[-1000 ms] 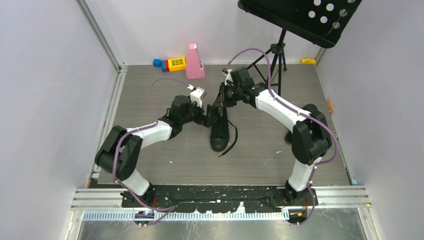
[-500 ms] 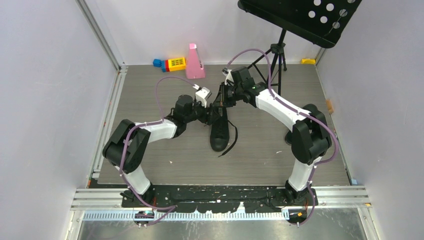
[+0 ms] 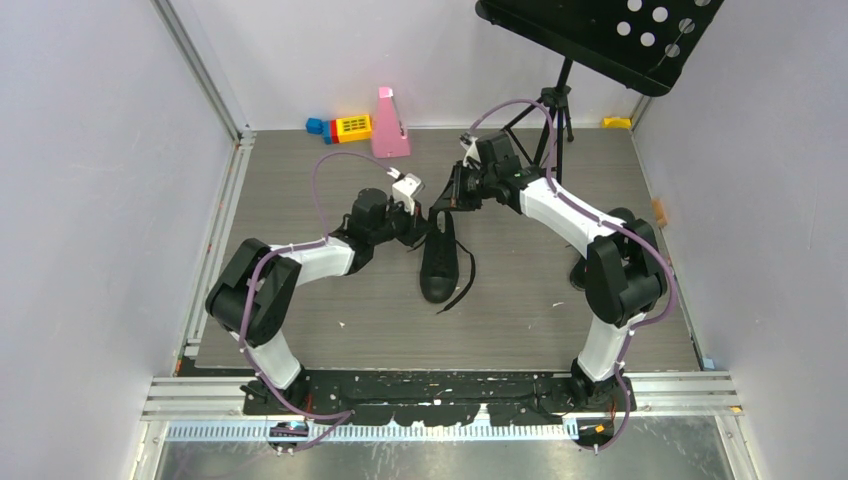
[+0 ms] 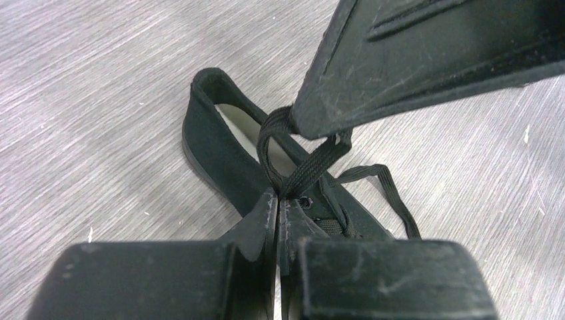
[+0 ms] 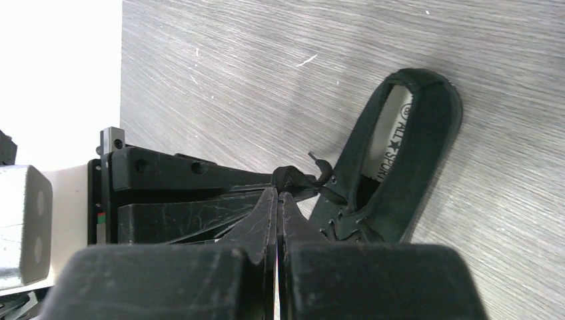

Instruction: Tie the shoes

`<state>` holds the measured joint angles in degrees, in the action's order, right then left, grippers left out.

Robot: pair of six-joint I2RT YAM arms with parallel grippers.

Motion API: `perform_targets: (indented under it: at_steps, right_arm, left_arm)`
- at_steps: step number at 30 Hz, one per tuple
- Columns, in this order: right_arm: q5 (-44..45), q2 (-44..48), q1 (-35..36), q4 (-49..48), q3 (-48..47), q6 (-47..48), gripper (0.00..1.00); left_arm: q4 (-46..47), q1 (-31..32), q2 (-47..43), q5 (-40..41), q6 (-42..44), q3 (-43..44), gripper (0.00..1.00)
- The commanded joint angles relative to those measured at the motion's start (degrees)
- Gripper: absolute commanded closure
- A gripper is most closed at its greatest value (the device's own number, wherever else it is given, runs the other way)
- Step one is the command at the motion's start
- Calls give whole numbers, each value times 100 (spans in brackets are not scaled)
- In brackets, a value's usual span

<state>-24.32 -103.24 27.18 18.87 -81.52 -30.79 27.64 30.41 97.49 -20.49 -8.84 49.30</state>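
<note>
One black sneaker lies on the grey table, toe toward the arm bases, heel opening facing up. Both grippers meet over its tongue. My left gripper is shut on a black lace right at the top eyelets. My right gripper is shut on the same bunch of lace, a little higher, and its finger fills the upper right of the left wrist view. A loose lace loop trails onto the table beside the shoe. In the top view the left gripper and right gripper nearly touch.
A black tripod music stand rises at the back right. A pink wedge-shaped object and coloured toy blocks sit at the back edge. White walls close in both sides. A loose lace end lies right of the sneaker's toe.
My left gripper has moved in to the shoe's tongue and shut on the lace. My right gripper has drawn slightly back and to the right, still shut on the lace.
</note>
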Motion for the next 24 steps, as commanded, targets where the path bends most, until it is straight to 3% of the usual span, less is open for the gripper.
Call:
perform_targets:
  at_steps: [1, 5, 6, 9, 10, 13, 18, 24]
  right_arm:
    - [-61, 139, -63, -236, 93, -36, 100]
    - [-71, 164, -90, -227, 123, 15, 100]
    - [-103, 151, -90, -227, 119, 30, 100]
    - [-215, 138, -90, -220, 70, 24, 100]
    - [-245, 132, -89, -213, 53, 33, 100]
    - [-310, 134, -88, -193, 12, 41, 100]
    - [-378, 135, -90, -181, -31, 57, 100]
    - [-460, 135, -85, -181, -78, 29, 100]
  left_arm:
    - [-42, 8, 30, 101, -17, 167, 100]
    - [-99, 8, 19, 118, -34, 168, 98]
    - [-135, 8, 2, 164, -38, 163, 90]
    - [-110, 8, -93, 315, -28, 75, 47]
    - [-24, 8, -115, 325, -15, 21, 37]
    - [156, -9, -86, 231, 51, 14, 24]
    - [155, -95, 110, -164, 138, 343, 15]
    - [129, -104, 519, -547, 283, 787, 17]
